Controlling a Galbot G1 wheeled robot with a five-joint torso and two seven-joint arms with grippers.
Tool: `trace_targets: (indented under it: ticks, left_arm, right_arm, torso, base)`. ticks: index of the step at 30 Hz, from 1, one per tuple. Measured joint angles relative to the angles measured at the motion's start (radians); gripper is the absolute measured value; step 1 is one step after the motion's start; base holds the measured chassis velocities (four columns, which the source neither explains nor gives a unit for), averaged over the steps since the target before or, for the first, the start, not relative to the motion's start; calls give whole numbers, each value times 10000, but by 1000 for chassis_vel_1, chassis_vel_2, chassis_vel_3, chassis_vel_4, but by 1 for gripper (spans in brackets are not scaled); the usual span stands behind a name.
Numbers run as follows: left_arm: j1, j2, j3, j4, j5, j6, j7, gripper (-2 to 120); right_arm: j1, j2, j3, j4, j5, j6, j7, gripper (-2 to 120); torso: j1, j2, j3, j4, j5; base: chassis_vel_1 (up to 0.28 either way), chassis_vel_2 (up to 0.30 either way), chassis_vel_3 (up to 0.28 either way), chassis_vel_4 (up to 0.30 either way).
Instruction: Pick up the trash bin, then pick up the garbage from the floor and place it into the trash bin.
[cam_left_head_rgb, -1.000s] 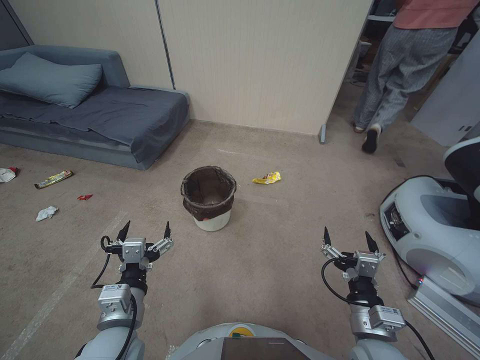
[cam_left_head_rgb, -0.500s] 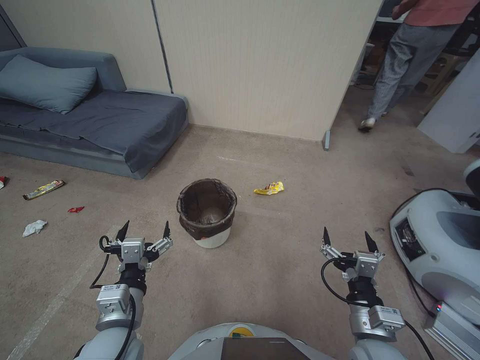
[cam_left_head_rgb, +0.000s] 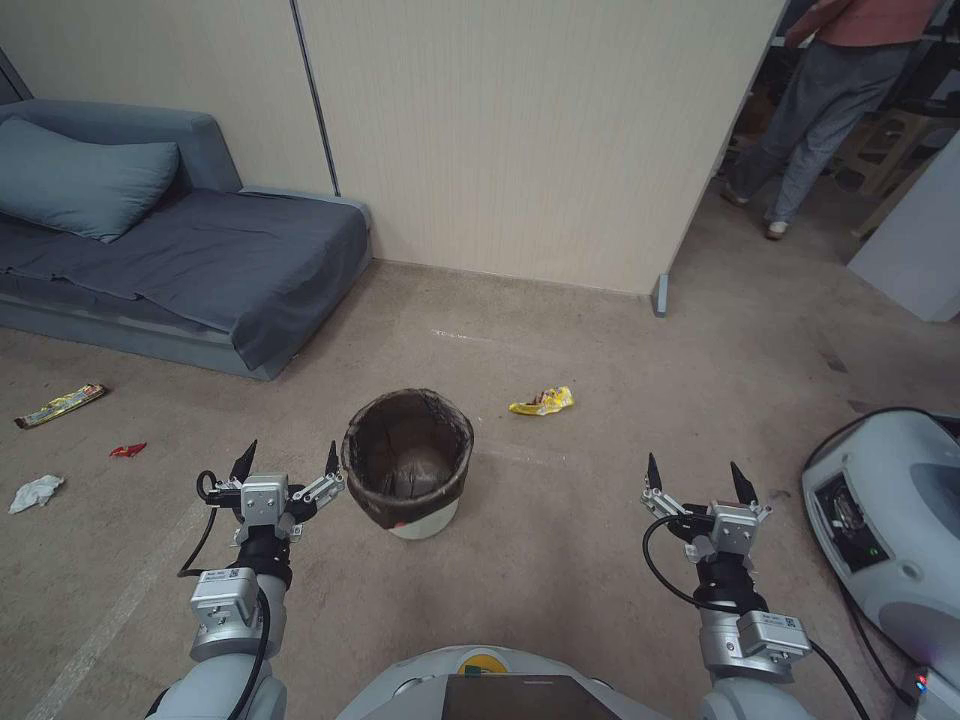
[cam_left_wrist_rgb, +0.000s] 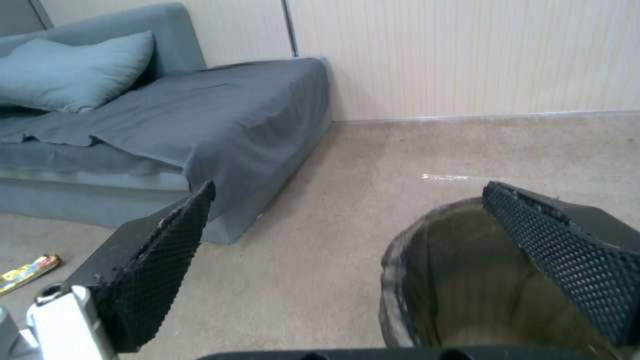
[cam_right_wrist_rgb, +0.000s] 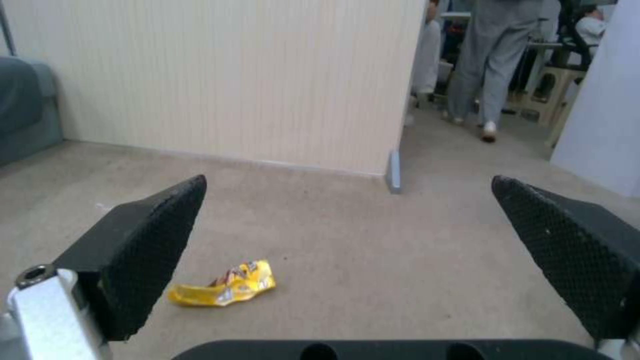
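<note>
Your left hand (cam_left_head_rgb: 290, 462), fingers spread wide, sits just beside the trash bin (cam_left_head_rgb: 408, 462); it looks light, so pinch its stiff bag-covered rim.

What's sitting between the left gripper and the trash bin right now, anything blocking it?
Nothing visible. The left gripper is open, just left of the trash bin, with bare carpet between them. In the left wrist view one finger already overlaps the bin's rim. The right gripper is open too, off to the bin's right.

One trash bin (cam_left_head_rgb: 408, 462), two yellow wrappers (cam_left_head_rgb: 541, 402), one tissue (cam_left_head_rgb: 36, 492).
</note>
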Motion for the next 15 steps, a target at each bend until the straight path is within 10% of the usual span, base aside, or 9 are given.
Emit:
trace_targets:
  ticks: [15]
  left_arm:
    - [-349,250,-65,28,-448,489,9,100]
  right_arm:
    - [6,0,-19,-6,148,149,62,100]
  torso:
    - [0,0,1,-3,-1]
  base:
    - [-113,118,114,-122]
